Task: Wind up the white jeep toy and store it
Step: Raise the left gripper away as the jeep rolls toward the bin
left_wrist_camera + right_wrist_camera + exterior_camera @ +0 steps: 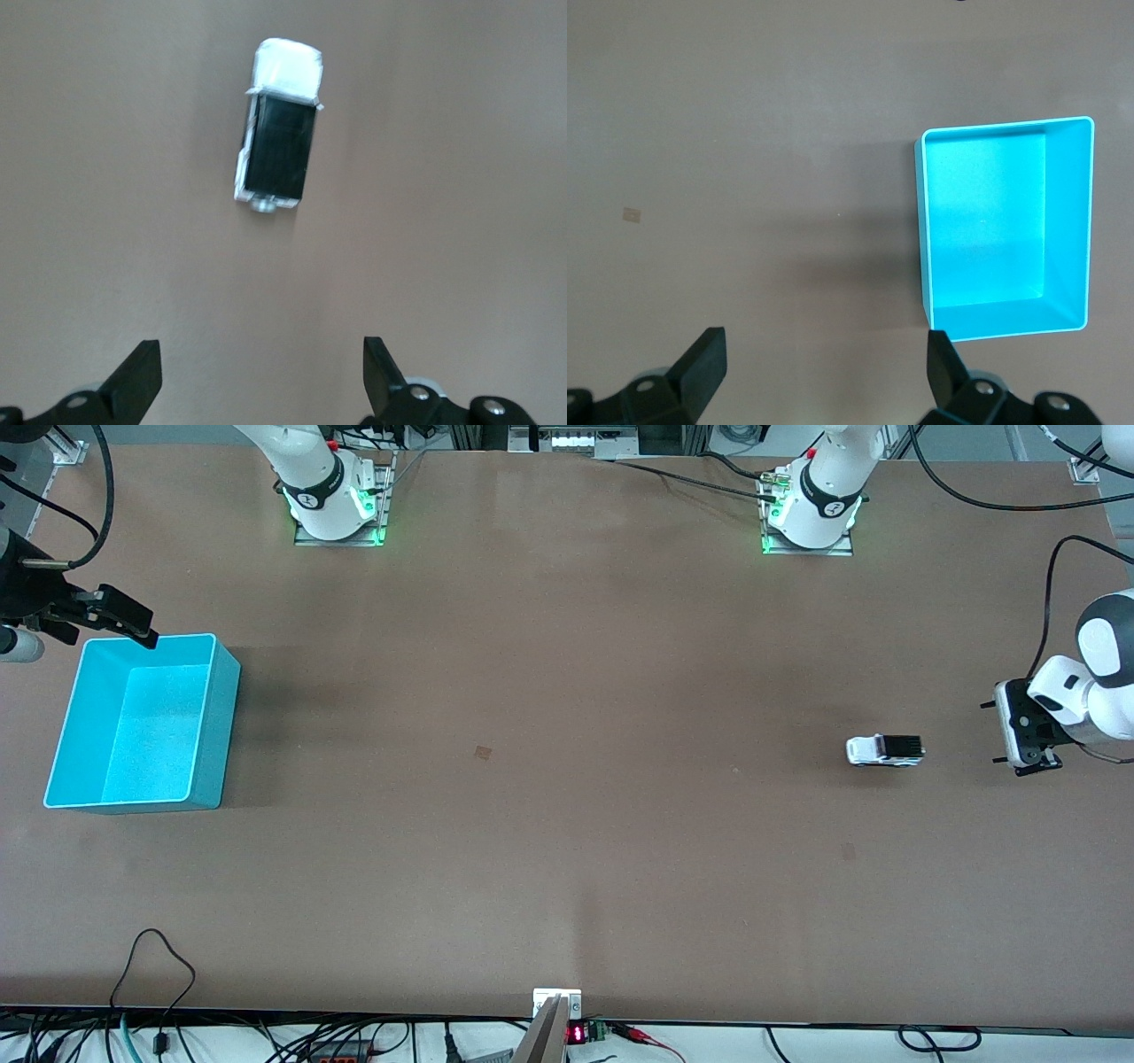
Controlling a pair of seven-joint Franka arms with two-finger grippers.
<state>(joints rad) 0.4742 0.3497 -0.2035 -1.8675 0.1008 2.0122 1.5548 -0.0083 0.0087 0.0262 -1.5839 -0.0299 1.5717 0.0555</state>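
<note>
one white jeep toy (884,750), one cyan bin (142,722)

We see a matt brown table top (567,824), smooth; on it a glossy cyan plastic rectangular bin (217,726) and a small white plastic jeep toy (873,751) with shiny black roof.

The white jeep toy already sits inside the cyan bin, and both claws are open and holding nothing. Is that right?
Not quite. The white jeep toy stands on the bare table toward the left arm's end, near the left claw; the cyan bin is empty, as the front view shows. Both claws, including the right claw, are indeed open and hold nothing.
</note>
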